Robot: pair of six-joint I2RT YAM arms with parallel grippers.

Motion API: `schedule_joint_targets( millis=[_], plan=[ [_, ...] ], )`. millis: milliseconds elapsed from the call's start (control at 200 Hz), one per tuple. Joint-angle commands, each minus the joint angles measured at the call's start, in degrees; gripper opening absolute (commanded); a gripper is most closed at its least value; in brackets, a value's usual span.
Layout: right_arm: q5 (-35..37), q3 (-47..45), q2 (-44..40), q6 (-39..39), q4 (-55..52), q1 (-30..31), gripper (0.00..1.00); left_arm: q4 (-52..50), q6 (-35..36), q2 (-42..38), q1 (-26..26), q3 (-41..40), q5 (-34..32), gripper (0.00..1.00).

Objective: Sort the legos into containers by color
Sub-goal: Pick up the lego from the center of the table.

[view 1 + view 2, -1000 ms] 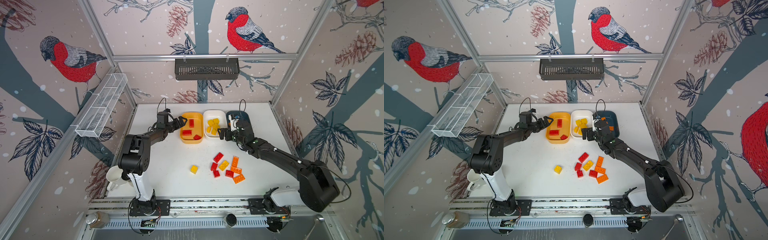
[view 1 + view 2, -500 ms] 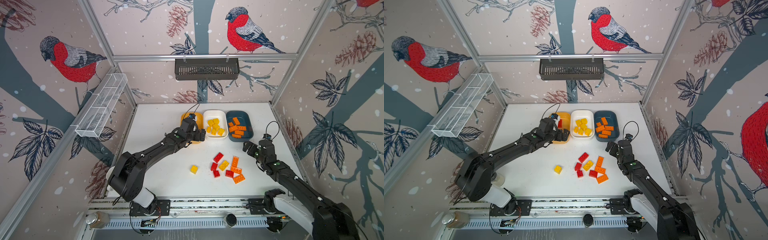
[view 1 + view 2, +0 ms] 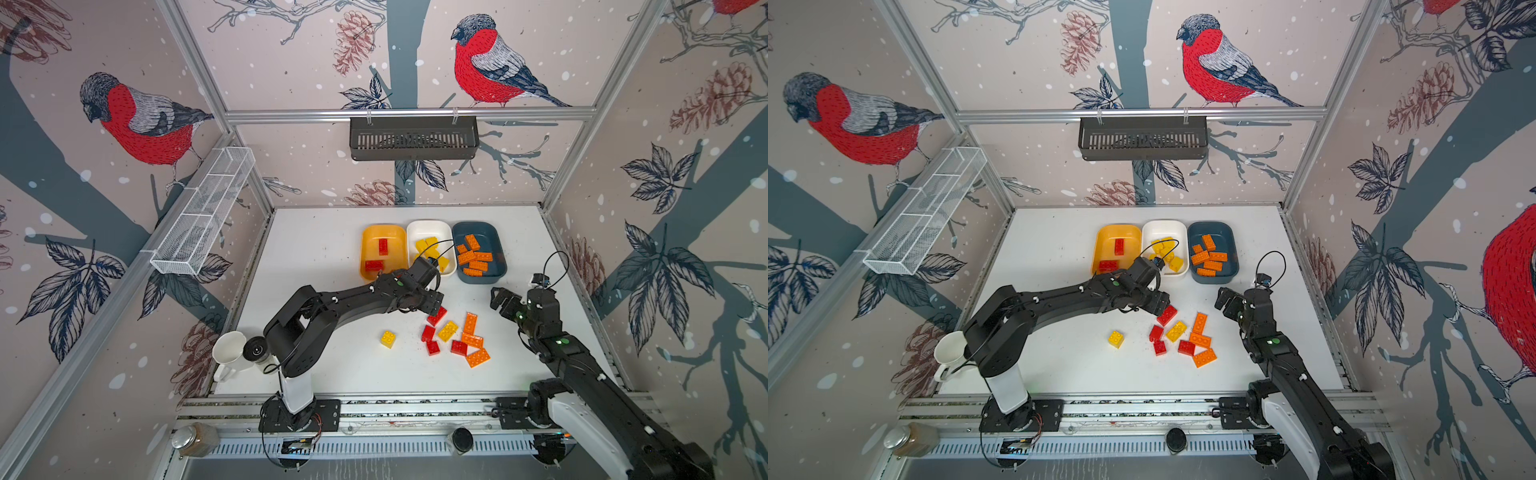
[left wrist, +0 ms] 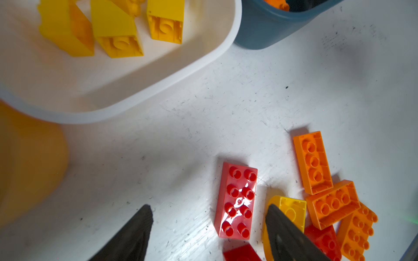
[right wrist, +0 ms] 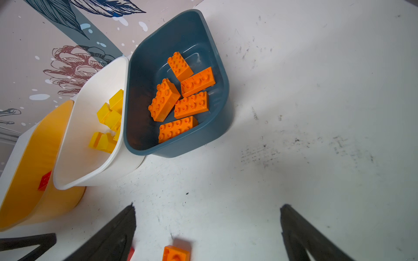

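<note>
Left pincer (image 4: pixel 208 206) spread above and just short of red brick (image 4: pixel 236 201); right pincer (image 5: pixel 208 205) spread.

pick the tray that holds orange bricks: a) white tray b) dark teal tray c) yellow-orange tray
b: the orange bricks lie in the dark teal tray, while the white tray holds yellow bricks and the yellow-orange tray red bricks.

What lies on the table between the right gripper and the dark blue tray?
Nothing: only bare white table lies between the right gripper and the dark blue tray. The right wrist view shows it best; both top views agree.
</note>
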Motion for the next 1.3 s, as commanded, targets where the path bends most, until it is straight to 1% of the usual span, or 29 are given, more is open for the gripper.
schedule_joint_targets(
  millis=[0, 95, 230, 375, 455, 565, 715, 810, 885, 1010, 1066, 1121, 1201, 1296],
  plan=[
    [-1.6, 0.7, -0.5, -2.6, 0.1, 0.1, 0.99, -1.3, 1.0, 2.3, -0.2, 1.8, 1.5, 0.75],
    [-0.8, 0.6, -0.7, -2.3, 0.2, 0.1, 0.99, -1.2, 1.7, 4.3, -0.3, 3.2, 3.0, 0.70],
    [0.6, 0.6, -0.3, -2.4, -0.2, 0.1, 0.99, -2.5, 3.4, 7.0, -1.2, 5.0, 3.4, 0.69],
    [0.9, 0.6, 0.7, -2.3, -0.4, 0.0, 0.99, -4.2, 4.7, 9.0, -2.5, 6.3, 1.3, 0.69],
    [0.4, 0.6, 1.0, -2.4, -0.1, 0.1, 0.99, -5.4, 4.7, 10.2, -2.9, 7.3, 0.0, 0.66],
    [-0.8, 0.6, 1.4, -2.8, 0.5, 0.1, 0.99, -6.3, 4.6, 11.7, -3.3, 8.3, -0.5, 0.59],
    [-1.9, 0.7, 1.5, -3.4, 0.8, 0.1, 0.99, -7.2, 4.7, 12.7, -3.9, 8.8, -2.2, 0.56],
    [-3.4, 0.7, 1.5, -4.1, 1.0, 0.2, 0.99, -8.1, 4.7, 13.3, -4.4, 9.2, -4.4, 0.54],
    [-5.3, 0.8, 1.5, -4.8, 1.7, 0.2, 0.99, -8.4, 4.6, 13.2, -4.7, 9.2, -6.7, 0.52],
    [-6.8, 1.1, 1.4, -5.4, 2.6, 0.8, 0.99, -8.4, 4.8, 12.3, -4.7, 9.2, -9.7, 0.44],
    [-8.7, 1.2, 1.2, -6.1, 2.9, 1.1, 0.99, -7.6, 4.4, 11.3, -4.7, 8.7, -10.3, 0.39],
    [-10.5, 1.3, 1.1, -7.0, 3.5, 2.1, 0.99, -5.9, 4.7, 9.5, -4.6, 7.6, -9.7, 0.37],
    [-10.0, 1.5, 0.9, -7.5, 3.4, 4.2, 0.99, -4.2, 5.0, 6.4, -4.4, 6.1, -9.2, 0.35],
    [-7.8, 1.6, 1.4, -7.8, 2.8, 7.1, 0.99, -2.8, 5.1, 1.8, -3.2, 4.9, -10.1, 0.34]
  ],
)
